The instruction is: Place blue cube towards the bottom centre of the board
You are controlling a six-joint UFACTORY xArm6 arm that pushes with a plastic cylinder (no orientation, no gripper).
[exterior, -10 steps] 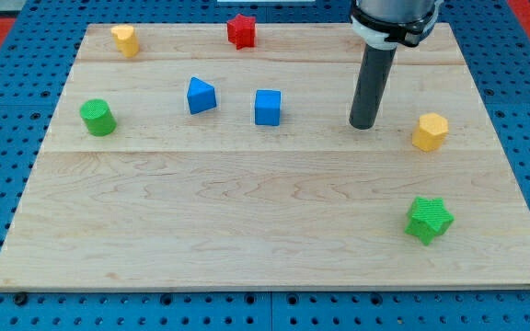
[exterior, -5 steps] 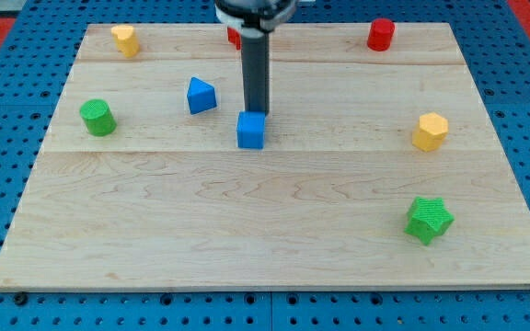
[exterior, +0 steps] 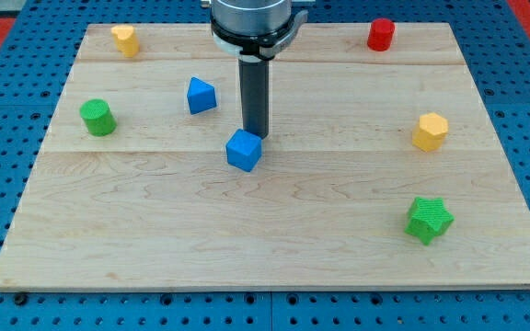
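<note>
The wooden board (exterior: pixel 274 230) carries a blue cube (exterior: pixel 244 150) near centre, a blue wedge (exterior: pixel 201 95) at its 10 o'clock, a green cylinder (exterior: pixel 97 117) at 9, a yellow block (exterior: pixel 124 39) at 11, a red cylinder (exterior: pixel 380 34) at 1, a yellow hexagon (exterior: pixel 430 131) at 3, and a green star (exterior: pixel 428 219) at 4.

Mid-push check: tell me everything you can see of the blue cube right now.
The blue cube is a small, solid-blue block with a matte, plastic look. It sits flat on the wooden board, turned so one corner faces the view's bottom. It lies near the board's middle, slightly left of centre. My tip meets its upper right edge, just above it in the view. No other block touches it.
</note>
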